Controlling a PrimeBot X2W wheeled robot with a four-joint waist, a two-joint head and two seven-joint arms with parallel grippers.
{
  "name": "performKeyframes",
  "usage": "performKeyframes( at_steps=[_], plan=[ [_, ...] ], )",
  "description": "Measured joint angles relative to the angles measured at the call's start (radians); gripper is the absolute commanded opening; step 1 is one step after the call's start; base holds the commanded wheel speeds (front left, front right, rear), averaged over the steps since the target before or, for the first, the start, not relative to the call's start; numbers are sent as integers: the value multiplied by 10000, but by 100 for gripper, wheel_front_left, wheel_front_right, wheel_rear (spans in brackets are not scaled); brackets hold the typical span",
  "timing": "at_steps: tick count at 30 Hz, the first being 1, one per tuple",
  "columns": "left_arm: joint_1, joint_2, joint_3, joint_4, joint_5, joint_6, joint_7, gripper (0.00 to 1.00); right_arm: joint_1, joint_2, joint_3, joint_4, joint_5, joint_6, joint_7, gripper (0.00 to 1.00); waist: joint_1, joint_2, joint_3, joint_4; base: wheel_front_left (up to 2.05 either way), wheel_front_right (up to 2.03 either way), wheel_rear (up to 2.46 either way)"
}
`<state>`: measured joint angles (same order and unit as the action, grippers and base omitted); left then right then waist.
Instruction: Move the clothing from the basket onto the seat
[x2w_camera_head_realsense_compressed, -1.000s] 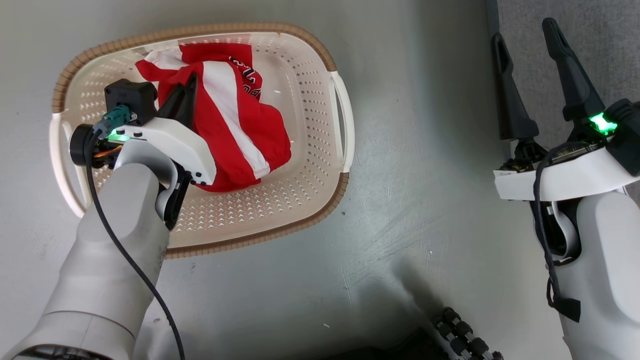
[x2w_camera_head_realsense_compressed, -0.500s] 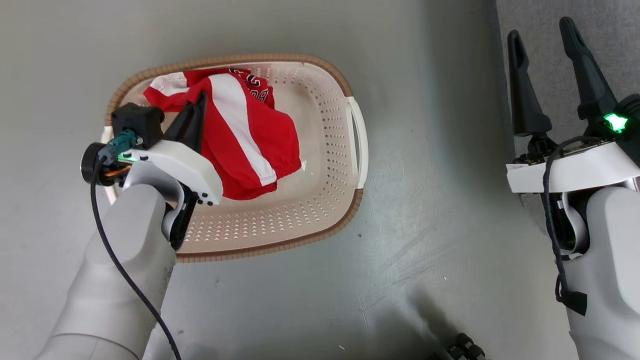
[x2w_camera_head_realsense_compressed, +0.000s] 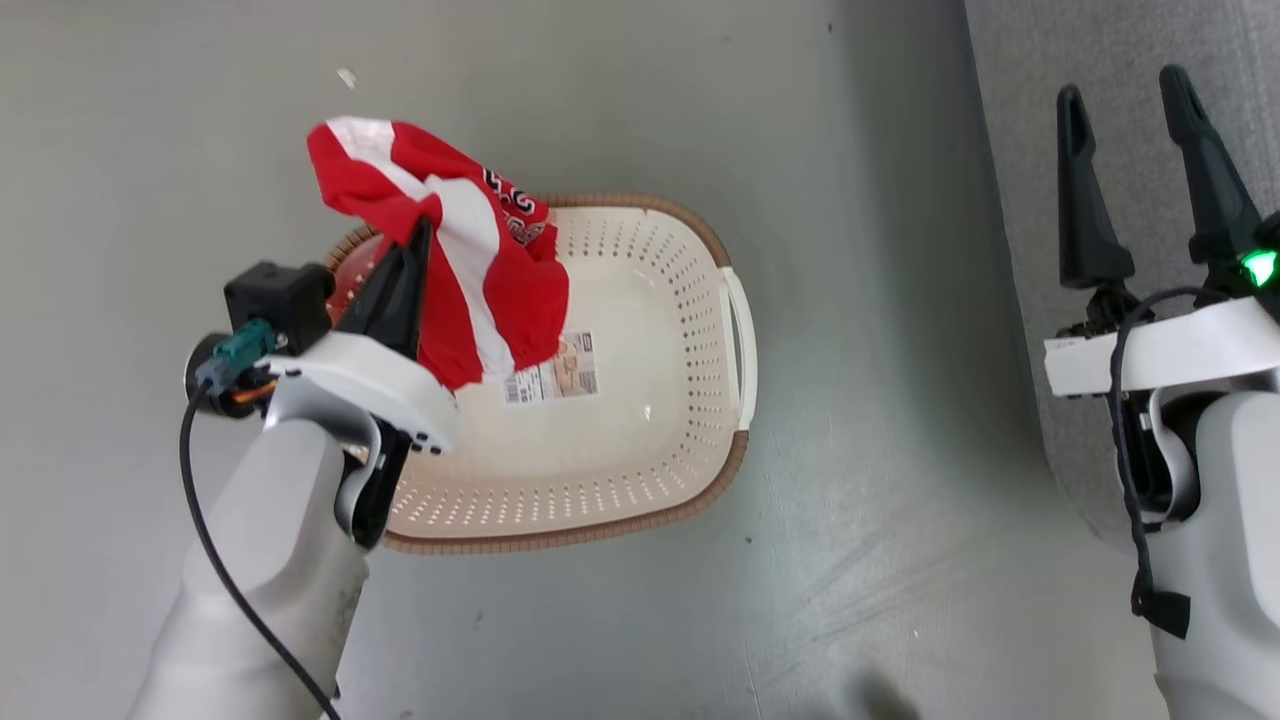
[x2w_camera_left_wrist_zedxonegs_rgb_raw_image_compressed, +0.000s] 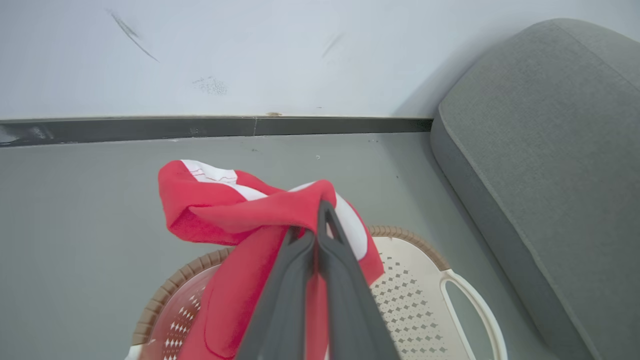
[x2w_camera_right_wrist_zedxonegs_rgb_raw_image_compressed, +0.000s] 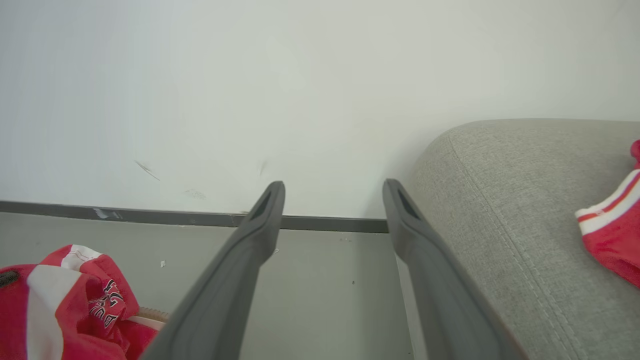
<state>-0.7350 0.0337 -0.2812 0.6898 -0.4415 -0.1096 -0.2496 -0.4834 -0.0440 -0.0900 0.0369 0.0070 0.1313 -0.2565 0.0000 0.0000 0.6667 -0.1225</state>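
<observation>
Lifted since a second ago, the clothing (x2w_camera_head_realsense_compressed: 450, 215) is being held above the far-left rim of the basket (x2w_camera_head_realsense_compressed: 650, 510), whose bare bottom and label (x2w_camera_head_realsense_compressed: 552, 368) are being exposed. To the right, well apart from the load, the seat (x2w_camera_left_wrist_zedxonegs_rgb_raw_image_compressed: 550, 150) is being kept waiting, another red garment (x2w_camera_right_wrist_zedxonegs_rgb_raw_image_compressed: 607, 235) already lying on it. A fold of the clothing is being pinched between the closed fingers of the left gripper (x2w_camera_head_realsense_compressed: 423, 232); the right gripper (x2w_camera_head_realsense_compressed: 1120, 85) is being held spread and empty near the seat. Since only a fold is being gripped, the cloth may be shaken loose during the swing right, or a trailing hem may be caught on the rim.
</observation>
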Motion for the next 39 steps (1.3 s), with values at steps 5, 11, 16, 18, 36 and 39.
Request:
performKeyframes(
  at_steps=[5, 11, 16, 18, 36, 39],
  plan=[
    [741, -2, 125, -293, -132, -4, 2, 0, 400, 0, -192, 161, -82, 0, -2, 100, 0, 0, -656, 165, 0, 0, 0],
    [1478, -6, 232, -857, -159, -81, 2, 0, 820, 2, -257, 382, -176, 0, 0, 100, 0, 0, -1487, 365, 0, 0, 0],
    [1983, -8, 318, -1333, -203, -88, 2, 0, 1201, 2, -226, 535, -278, 0, 0, 100, 0, 0, -2193, 534, 0, 0, 0],
    [2207, -10, 332, -1501, -238, -88, 2, 0, 1391, 2, -217, 627, -301, 0, 0, 100, 0, 0, -2474, 602, 0, 0, 0],
    [3998, -8, 357, -2686, -253, -86, 2, 0, 2964, 12, -242, 972, -514, 0, 0, 100, 0, 1, -4777, 1127, 0, 0, 0],
    [4264, -6, 353, -2857, -268, -77, 2, 0, 3218, 13, -236, 1018, -512, 0, 0, 100, 0, 0, -5103, 1209, 0, 0, 0]
  ],
)
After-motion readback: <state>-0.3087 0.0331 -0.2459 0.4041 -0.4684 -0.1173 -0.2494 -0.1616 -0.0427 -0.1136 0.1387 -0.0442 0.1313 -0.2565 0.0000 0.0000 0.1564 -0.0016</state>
